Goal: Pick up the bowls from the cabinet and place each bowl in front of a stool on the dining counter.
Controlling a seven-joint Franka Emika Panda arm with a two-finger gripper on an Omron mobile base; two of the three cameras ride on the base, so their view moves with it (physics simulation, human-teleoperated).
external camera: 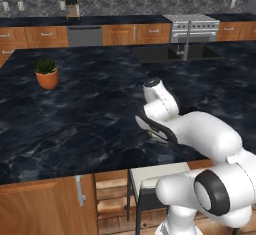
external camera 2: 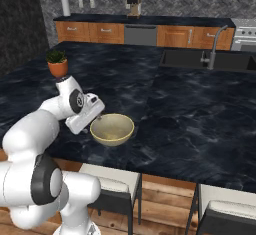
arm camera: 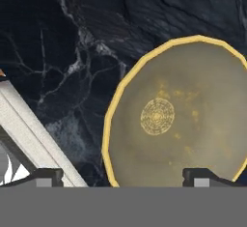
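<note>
Right base view gave you the clearest read: the pale beige-olive bowl sat upright on the black marble bench, near its front edge and roughly above a cream-seated stool. The end effector hung just beside the bowl's left rim. Whether a finger touched that rim, you could not have told from there.

In the hand view the two dark fingertips stood far apart at the bottom edge, one over the cream stool seat and the other over the bowl's near rim, so the end effector was wide and held nothing.

The bowl looked like glazed ceramic with a smooth, hard skin: rigid, probably moderate in weight, and slippery under flat pads. It would likely chip if knocked against the stone. Its inside curved evenly down to a small patterned disc at the centre, with no handle or lip to catch.

If you had needed to lift it, the rim wall was the place to take it, one finger inside and one outside, pinching across the thin wall. A grip across the full width looked too broad for those fingers.

A small terracotta plant pot stood well apart toward the bench's far left.
</note>
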